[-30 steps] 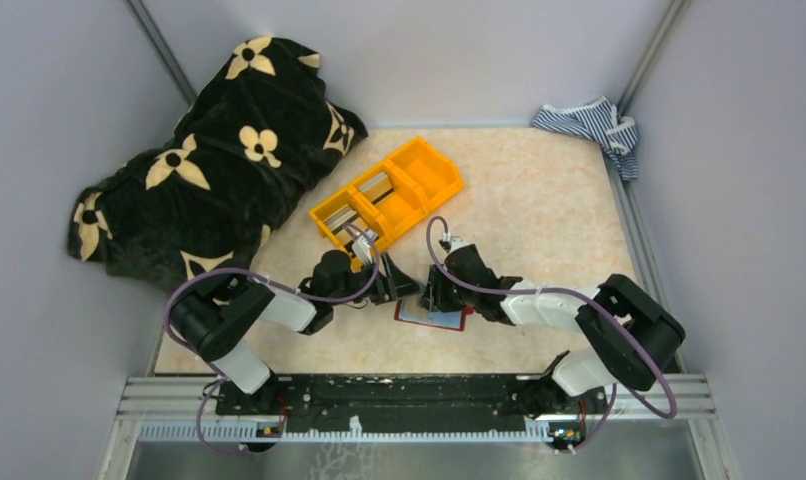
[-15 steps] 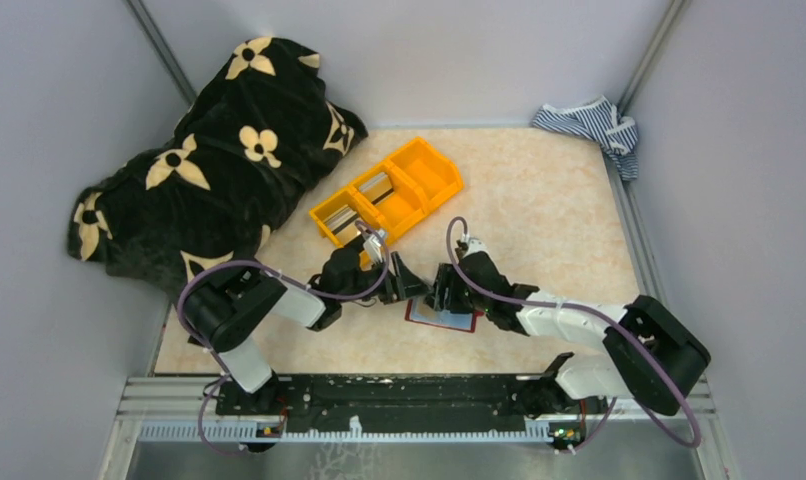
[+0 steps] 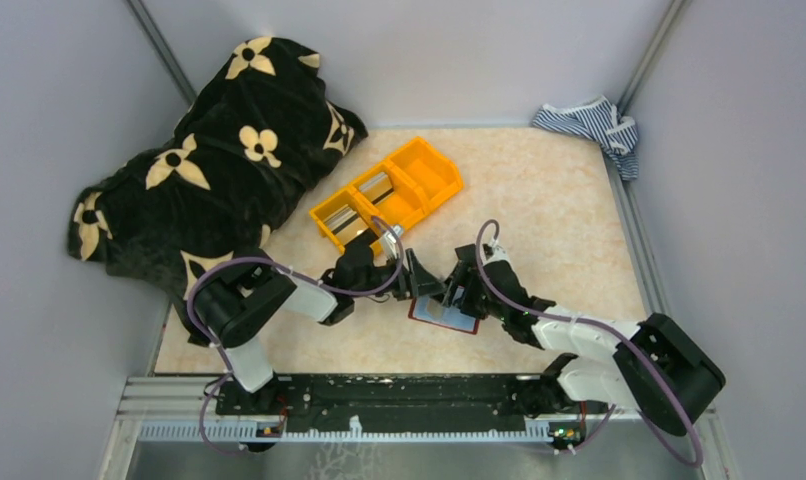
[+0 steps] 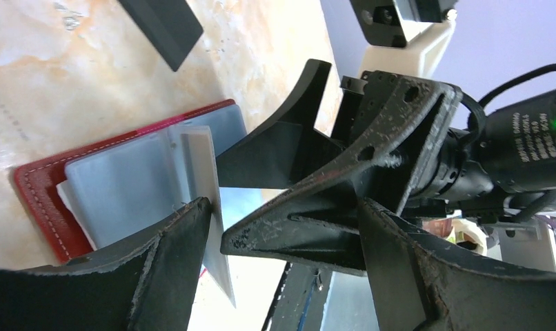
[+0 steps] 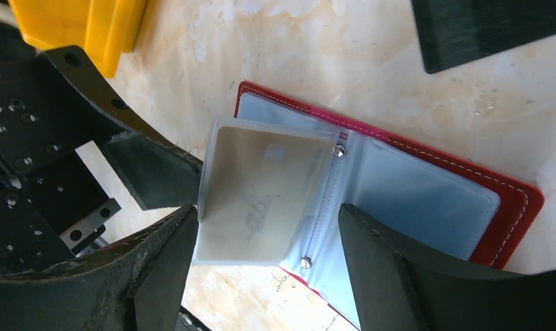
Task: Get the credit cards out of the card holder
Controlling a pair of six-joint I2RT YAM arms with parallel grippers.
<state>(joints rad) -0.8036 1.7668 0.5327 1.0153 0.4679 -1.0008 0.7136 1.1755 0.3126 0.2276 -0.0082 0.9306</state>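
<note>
The card holder [image 3: 445,318] lies open on the table, dark red with light blue pockets; it also shows in the left wrist view [image 4: 116,186] and the right wrist view [image 5: 434,200]. One clear pocket leaf stands up from it with a pale beige credit card [image 5: 258,189] inside. My right gripper [image 5: 268,210] is open and straddles that leaf. My left gripper [image 4: 285,207] is open too, with one fingertip [image 4: 189,221] against the leaf's edge [image 4: 199,172] and a right-gripper finger between its jaws. A dark card [image 5: 489,27] lies on the table beside the holder.
An orange three-compartment bin [image 3: 389,192] stands just behind the grippers, with silver-grey cards in two compartments. A black blanket with cream flowers [image 3: 199,160] fills the far left. A striped cloth [image 3: 591,125] sits in the far right corner.
Both grippers have shifted to the right over the card holder, the right arm stretching out lower. The holder has slid slightly right with them.
</note>
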